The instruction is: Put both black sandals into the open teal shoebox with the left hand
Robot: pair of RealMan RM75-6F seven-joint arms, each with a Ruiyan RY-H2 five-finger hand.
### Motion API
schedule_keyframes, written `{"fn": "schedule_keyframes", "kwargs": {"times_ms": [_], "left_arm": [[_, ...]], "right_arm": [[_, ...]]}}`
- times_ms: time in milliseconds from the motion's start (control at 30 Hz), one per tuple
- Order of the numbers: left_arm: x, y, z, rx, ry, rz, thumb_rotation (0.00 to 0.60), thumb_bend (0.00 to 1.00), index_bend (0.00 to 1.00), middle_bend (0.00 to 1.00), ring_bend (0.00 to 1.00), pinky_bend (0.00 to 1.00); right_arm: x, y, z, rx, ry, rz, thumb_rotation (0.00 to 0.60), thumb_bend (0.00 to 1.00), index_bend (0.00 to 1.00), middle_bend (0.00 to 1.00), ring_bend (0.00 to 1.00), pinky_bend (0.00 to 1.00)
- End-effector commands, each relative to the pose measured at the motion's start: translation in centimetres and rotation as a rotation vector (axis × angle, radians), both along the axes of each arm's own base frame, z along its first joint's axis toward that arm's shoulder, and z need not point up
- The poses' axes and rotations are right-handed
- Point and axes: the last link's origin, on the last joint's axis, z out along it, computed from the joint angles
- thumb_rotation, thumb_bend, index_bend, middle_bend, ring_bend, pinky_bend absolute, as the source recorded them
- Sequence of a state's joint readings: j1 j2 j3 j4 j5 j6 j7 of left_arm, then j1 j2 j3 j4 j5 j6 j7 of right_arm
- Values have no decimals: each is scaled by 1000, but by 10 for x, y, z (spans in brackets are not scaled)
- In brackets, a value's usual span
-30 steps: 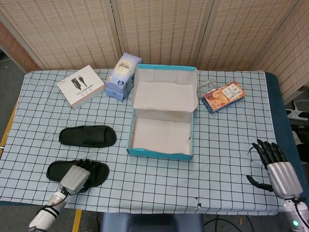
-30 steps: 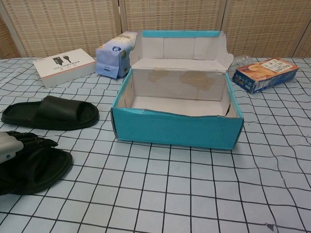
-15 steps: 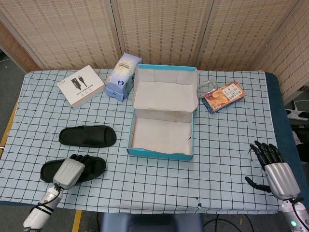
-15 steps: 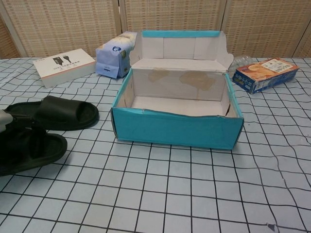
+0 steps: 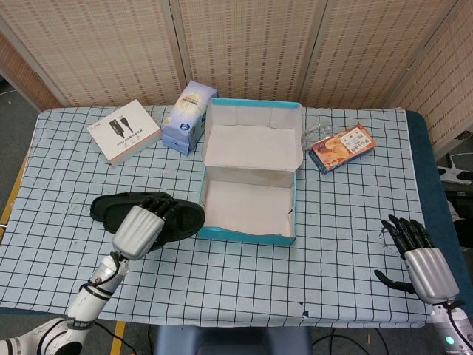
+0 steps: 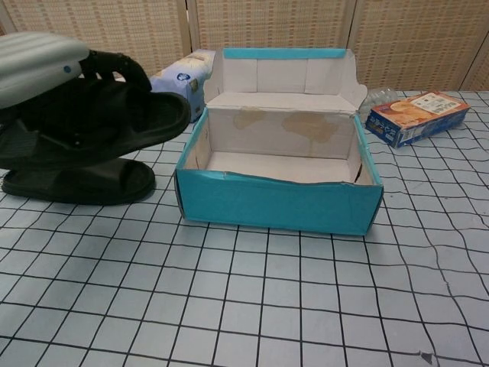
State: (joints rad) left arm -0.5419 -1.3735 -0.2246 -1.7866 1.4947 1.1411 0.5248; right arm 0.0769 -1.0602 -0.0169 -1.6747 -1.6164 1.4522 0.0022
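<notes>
My left hand (image 5: 139,226) grips one black sandal (image 5: 182,217) and holds it in the air, just left of the open teal shoebox (image 5: 245,235). In the chest view the held sandal (image 6: 107,122) hangs tilted, its toe near the shoebox's left wall (image 6: 189,145), with the left hand (image 6: 38,63) on top of it. The second black sandal (image 6: 76,183) lies flat on the table below and behind the held one, partly hidden in the head view (image 5: 111,201). The shoebox has nothing in it. My right hand (image 5: 420,255) hovers above the table's right front edge, fingers apart and holding nothing.
A white cable box (image 5: 123,131) and a blue-white packet (image 5: 189,116) stand behind the sandals at the back left. An orange packet (image 5: 342,147) and a clear wrapper (image 5: 316,132) lie right of the shoebox's raised lid (image 5: 253,137).
The left hand has lifted the near sandal off the table and carried it up and to the right, close to the shoebox's left side. The right hand has barely moved.
</notes>
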Motion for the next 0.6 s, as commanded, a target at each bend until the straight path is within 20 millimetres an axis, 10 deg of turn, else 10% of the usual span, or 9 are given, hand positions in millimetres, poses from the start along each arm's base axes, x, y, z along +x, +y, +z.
{"fn": "schedule_keyframes", "kwargs": {"times_ms": [33,300,600], "left_arm": [[46,31,-18,-32,-32,-34,600,479,410,589,526,610],[93,85,-66,-86,4,-27,600,480,407,588,524,609],[136,103,-104,-103,-3,-86,600,481,408,587,524,610]], "right_arm": [[-1,-2,0,5,-5,-6,471,154,0,0,0,0],[-7,-7,5,-8,-16,-35,471,154,0,0,0,0],[-9,-10,4,-6,-17,-52,470,154,0,0,0,0]]}}
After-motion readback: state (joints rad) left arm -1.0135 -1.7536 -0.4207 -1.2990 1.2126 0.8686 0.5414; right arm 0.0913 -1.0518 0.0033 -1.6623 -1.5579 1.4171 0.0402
